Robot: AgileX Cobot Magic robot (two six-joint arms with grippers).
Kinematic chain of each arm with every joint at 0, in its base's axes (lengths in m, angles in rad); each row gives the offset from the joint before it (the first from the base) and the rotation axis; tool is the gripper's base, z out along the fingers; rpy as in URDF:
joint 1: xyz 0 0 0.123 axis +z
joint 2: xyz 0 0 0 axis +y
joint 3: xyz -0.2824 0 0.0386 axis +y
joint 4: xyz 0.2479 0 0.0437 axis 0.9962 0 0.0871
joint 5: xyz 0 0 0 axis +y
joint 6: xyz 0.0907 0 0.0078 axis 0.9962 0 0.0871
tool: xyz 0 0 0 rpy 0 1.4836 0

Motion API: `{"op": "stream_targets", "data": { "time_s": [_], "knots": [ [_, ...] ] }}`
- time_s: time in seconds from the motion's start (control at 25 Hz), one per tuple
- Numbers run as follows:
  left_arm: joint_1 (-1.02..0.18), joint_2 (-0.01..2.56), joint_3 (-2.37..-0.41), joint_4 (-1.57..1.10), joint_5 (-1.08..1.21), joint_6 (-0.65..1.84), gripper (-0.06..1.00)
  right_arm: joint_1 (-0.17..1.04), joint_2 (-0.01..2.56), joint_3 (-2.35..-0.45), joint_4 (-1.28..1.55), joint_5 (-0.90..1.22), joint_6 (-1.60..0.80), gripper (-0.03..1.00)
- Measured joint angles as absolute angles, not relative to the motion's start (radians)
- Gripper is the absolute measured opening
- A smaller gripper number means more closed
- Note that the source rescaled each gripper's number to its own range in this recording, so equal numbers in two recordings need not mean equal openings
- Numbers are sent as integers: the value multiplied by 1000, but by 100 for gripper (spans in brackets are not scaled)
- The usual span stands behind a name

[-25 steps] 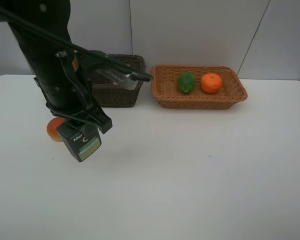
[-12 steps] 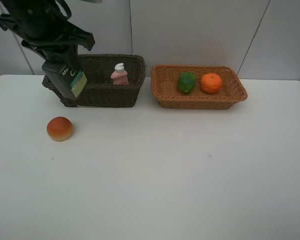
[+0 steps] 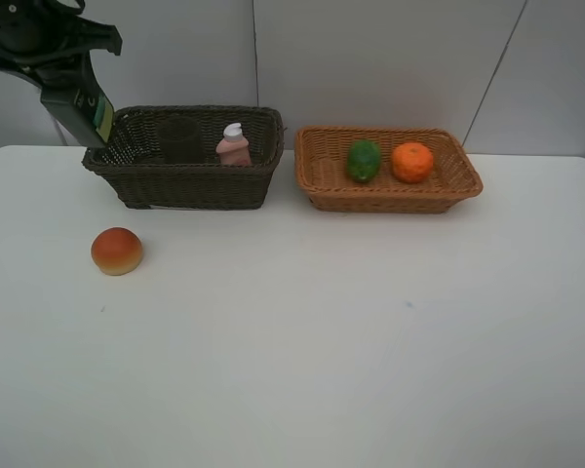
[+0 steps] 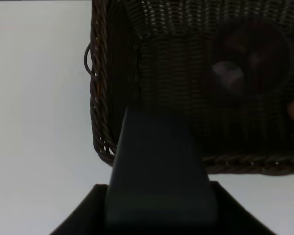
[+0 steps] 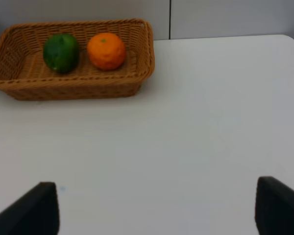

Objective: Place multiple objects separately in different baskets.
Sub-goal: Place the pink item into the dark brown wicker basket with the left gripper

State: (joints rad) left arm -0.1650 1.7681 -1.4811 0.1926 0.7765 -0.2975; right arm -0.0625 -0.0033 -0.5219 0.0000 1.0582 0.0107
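Left gripper [image 3: 63,73] clamped on dark green box, raised beside dark brown wicker basket [image 3: 190,185]. Right gripper [image 5: 157,210] spread wide, empty, above white table [image 5: 210,122].

— What have you got up there, upper left of the frame?

— My left gripper [image 3: 54,73] is clamped on the dark green box, tilted, above the left end of the dark brown basket [image 3: 190,185].

— And inside it?

— A pink bottle [image 3: 234,146] and a dim mauve cup [image 3: 179,137]. The lime [image 3: 364,160] and tangerine [image 3: 411,162] sit in the tan basket [image 3: 390,195]. The peach [image 3: 117,251] lies on the table [image 3: 322,341], lower left.
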Motion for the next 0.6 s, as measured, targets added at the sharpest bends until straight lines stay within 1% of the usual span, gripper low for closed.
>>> {"op": "stream_targets", "data": {
  "time_s": [0.2,0.6],
  "knots": [
    [-164,1879,-1542,188,695,-297,48,-63,-3,-522,0,1058,11,72],
    [-154,2012,-1544,182,556,-297,48,-63,-3,-522,0,1058,11,72]
  ]
}}
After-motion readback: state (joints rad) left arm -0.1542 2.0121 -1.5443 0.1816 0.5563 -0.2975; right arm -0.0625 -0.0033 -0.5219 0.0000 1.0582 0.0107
